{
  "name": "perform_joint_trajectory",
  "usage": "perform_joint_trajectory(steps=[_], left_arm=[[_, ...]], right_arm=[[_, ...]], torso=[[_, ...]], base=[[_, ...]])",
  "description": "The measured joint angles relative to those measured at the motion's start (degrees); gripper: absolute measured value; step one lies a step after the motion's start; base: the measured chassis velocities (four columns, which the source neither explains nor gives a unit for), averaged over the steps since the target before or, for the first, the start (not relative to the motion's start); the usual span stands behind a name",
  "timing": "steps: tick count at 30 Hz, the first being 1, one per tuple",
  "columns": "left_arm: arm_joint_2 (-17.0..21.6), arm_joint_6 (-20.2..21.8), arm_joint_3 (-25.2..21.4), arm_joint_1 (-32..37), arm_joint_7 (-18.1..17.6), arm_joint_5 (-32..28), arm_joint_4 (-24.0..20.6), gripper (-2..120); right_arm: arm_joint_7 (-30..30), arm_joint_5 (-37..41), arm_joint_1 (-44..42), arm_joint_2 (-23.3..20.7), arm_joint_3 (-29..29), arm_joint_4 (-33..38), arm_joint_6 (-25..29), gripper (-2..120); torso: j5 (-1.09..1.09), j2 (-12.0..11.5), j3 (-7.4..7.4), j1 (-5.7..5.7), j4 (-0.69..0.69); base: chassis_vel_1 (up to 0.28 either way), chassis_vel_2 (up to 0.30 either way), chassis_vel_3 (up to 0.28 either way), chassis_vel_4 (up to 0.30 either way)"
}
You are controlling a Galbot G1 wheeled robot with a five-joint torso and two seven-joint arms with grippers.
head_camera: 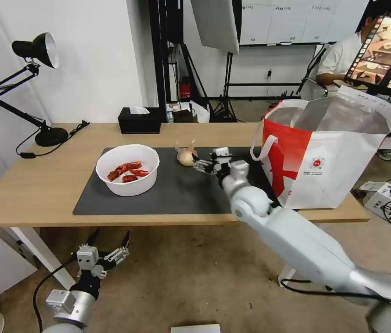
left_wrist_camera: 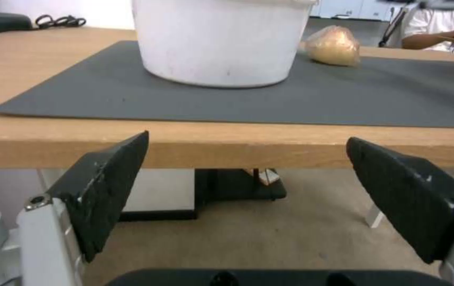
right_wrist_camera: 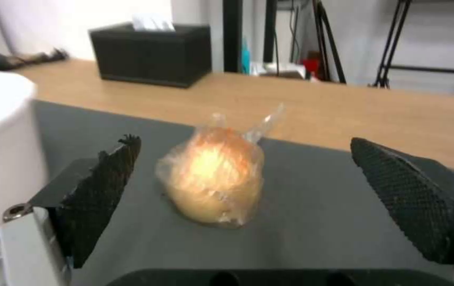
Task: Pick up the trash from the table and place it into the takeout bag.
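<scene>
Right gripper (head_camera: pixel 198 165), jaws apart, lines up on the small knotted bag (right_wrist_camera: pixel 214 174) on the mat (head_camera: pixel 176 194), seemingly not touching; centre before closing low; left gripper (head_camera: pixel 107 243) parked open below the table (head_camera: pixel 28 185).

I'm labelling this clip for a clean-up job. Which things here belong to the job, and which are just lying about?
Job:
- knotted bag on the mat, between the open right gripper fingers
- bowl of crayfish shells
- takeout bag, open, at the table's right end
- left gripper, open, below the table edge

Lying about:
- tissue box
- desk lamp
</scene>
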Motion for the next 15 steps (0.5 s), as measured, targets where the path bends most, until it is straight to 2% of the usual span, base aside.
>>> perform_joint_trajectory(steps=[5, 8, 15], left_arm=[[-0.21, -0.61, -0.04, -0.04, 0.06, -0.27, 0.52, 100], [-0.56, -0.97, -0.13, 0.01, 0.11, -0.31, 0.62, 100], [-0.53, -1.13, -0.70, 0.63, 0.15, -0.54, 0.31, 100]], right_arm=[[-0.23, 0.29, 2.53, 2.74, -1.26, -5.69, 0.01, 100], [-1.24, 0.40, 5.40, 6.29, -2.56, -12.06, -0.01, 100], [-3.39, -0.35, 8.39, 11.95, -3.18, -20.65, -0.45, 100]], torso=[[0.00, 0.00, 0.00, 0.00, 0.00], [0.00, 0.00, 0.00, 0.00, -0.01], [0.01, 0.00, -0.01, -0.01, -0.01]], base=[[0.000, 0.000, 0.000, 0.000], [0.000, 0.000, 0.000, 0.000], [0.000, 0.000, 0.000, 0.000]])
